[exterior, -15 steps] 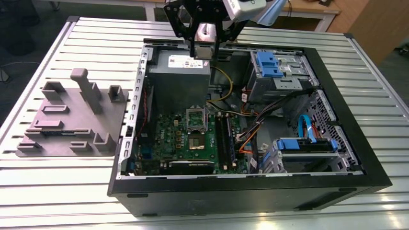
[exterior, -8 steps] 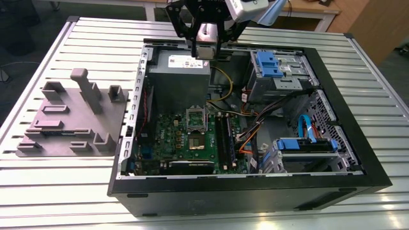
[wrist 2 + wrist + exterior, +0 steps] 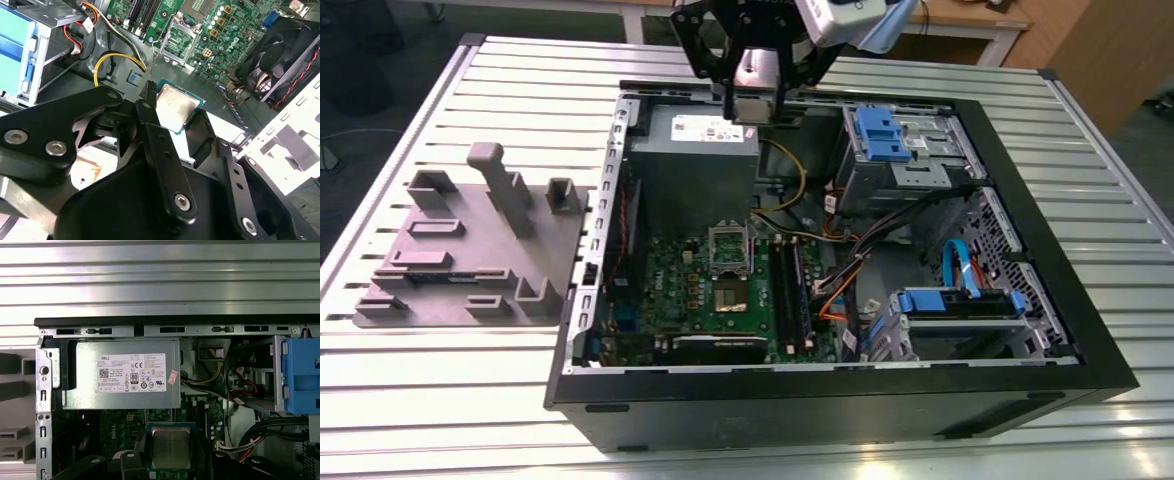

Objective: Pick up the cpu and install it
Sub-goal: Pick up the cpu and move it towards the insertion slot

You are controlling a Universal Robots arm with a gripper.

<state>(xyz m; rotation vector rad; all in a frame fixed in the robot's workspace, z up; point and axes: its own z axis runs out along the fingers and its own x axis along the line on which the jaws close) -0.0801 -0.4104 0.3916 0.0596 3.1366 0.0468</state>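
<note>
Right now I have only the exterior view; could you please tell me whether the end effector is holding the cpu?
Observer: Yes, in the second wrist view the cpu sits gripped in the end effector.
Operator: Thanks, which face shows?
Observer: Its silvery metal top faces both wrist cameras.
Operator: What is behind it?
Observer: In the first wrist view, the green board, beside the grey power supply.

- We're in a robotics lab or workshop here: a ribbed aluminium counter (image 3: pixel 440 400) carries an opened computer case (image 3: pixel 1101 350).
- A grey parts holder (image 3: pixel 467 270) sits right beside it.
- Wooden office furniture (image 3: pixel 1107 50) stands behind, with a robot arm (image 3: pixel 761 40) overhead.
</note>
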